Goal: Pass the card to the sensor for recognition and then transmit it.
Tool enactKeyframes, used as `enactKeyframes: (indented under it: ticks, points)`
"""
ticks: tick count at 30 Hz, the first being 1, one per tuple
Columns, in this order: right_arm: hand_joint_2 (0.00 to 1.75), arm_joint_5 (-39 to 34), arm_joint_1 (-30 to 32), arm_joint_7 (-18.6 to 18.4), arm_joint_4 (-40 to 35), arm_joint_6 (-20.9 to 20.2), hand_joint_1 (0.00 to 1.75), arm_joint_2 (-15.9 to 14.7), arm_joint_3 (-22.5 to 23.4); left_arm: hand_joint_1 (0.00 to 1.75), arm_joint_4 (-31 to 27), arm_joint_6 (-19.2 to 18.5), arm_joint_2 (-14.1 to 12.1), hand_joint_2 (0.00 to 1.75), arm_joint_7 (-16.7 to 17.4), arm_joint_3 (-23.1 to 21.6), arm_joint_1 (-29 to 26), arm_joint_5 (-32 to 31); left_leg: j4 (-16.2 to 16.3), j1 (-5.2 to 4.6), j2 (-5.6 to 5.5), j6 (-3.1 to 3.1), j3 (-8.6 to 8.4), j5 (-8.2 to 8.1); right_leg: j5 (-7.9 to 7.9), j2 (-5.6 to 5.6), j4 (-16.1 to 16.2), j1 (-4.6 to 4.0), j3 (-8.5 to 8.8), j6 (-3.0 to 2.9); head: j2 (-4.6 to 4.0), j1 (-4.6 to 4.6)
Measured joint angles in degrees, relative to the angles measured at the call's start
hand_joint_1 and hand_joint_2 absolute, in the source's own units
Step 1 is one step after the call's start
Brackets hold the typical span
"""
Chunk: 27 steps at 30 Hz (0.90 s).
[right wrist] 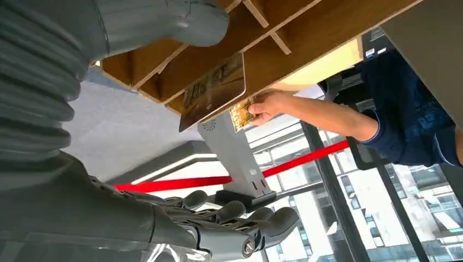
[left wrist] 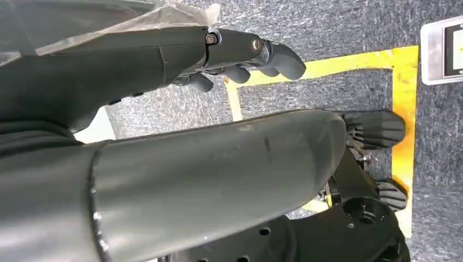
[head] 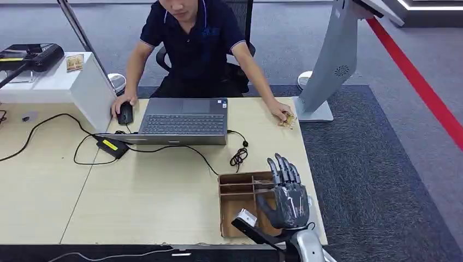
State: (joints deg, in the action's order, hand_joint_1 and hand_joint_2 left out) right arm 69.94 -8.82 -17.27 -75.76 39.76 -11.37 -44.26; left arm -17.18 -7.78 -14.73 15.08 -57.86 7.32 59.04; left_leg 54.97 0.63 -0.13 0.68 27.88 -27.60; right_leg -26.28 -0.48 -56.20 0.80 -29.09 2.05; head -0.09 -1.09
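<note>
At the frame's lower right, the right hand (head: 288,197) hovered with fingers spread, holding nothing, over the wooden tray (head: 238,188); it should descend squarely onto the card (right wrist: 214,90).

A pale wooden table (head: 49,185) carries a laptop (head: 183,121), mouse (head: 125,114), black adapter (head: 112,147) with cables, and — near the right edge — a wooden tray (head: 240,188).

Laptop (head: 183,121) sits centre of the frame on the worktop (head: 136,191), mouse (head: 125,113) just left of it. Lower right, the divided tray (head: 240,191) lies at the worktop's edge, right hand (head: 286,194) over it. Sensor stand (head: 333,60) rises upper right, beyond the worktop's corner.
</note>
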Motion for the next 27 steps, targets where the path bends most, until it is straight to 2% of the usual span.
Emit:
enactKeyframes:
  ticks: [7, 16, 18, 19, 20, 22, 27]
  points:
    - [1.75, 0.0, -0.22, 0.0, 0.24, 0.0, 0.17, 0.0, 0.04, 0.0, 0.0, 0.0, -0.02, 0.0, 0.0, 0.0, -0.01, 0.0, 0.0, 0.0, 0.0, 0.0, 0.0, 0.0, 0.0, 0.0, 0.0, 0.0, 0.0, 0.0, -0.02, 0.0]
    - [1.75, 0.0, -0.24, 0.02, 0.31, 0.0, 0.21, 0.0, 0.09, 0.0, 0.0, 0.0, -0.02, 0.0, 0.0, 0.0, -0.01, 0.0, 0.0, 0.0, 0.0, 0.0, 0.0, 0.0, 0.0, 0.0, 0.0, 0.0, 0.0, 0.0, 0.0, 0.0]
    - [1.75, 0.0, -0.24, 0.0, 0.31, 0.0, 0.26, 0.0, 0.09, 0.0, 0.0, 0.0, -0.02, 0.0, 0.0, 0.0, -0.01, 0.0, 0.0, 0.0, 0.0, 0.0, 0.0, 0.0, 0.0, 0.0, 0.0, 0.0, 0.0, 0.0, 0.0, 0.0]
    - [1.75, 0.0, -0.24, 0.02, 0.31, 0.0, 0.42, 0.0, 0.09, 0.0, 0.0, 0.0, -0.02, 0.0, 0.0, 0.0, -0.01, 0.0, 0.0, 0.0, 0.0, 0.0, 0.0, 0.0, 0.0, 0.0, 0.0, 0.0, 0.0, 0.0, 0.0, 0.0]
    - [1.75, 0.0, -0.24, 0.02, 0.31, 0.0, 0.4, 0.0, 0.09, 0.0, 0.0, 0.0, -0.02, 0.0, 0.0, 0.0, -0.01, 0.0, 0.0, 0.0, 0.0, 0.0, 0.0, 0.0, 0.0, 0.0, 0.0, 0.0, 0.0, 0.0, 0.0, 0.0]
    - [1.75, 0.0, -0.24, 0.02, 0.31, 0.0, 0.52, 0.0, 0.09, 0.0, 0.0, 0.0, -0.02, 0.0, 0.0, 0.0, -0.01, 0.0, 0.0, 0.0, 0.0, 0.0, 0.0, 0.0, 0.0, 0.0, 0.0, 0.0, 0.0, 0.0, 0.0, 0.0]
    - [1.75, 0.0, -0.24, 0.02, 0.31, 0.0, 0.65, 0.0, 0.09, 0.0, 0.0, 0.0, -0.02, 0.0, 0.0, 0.0, -0.01, 0.0, 0.0, 0.0, 0.0, 0.0, 0.0, 0.0, 0.0, 0.0, 0.0, 0.0, 0.0, 0.0, 0.0, 0.0]
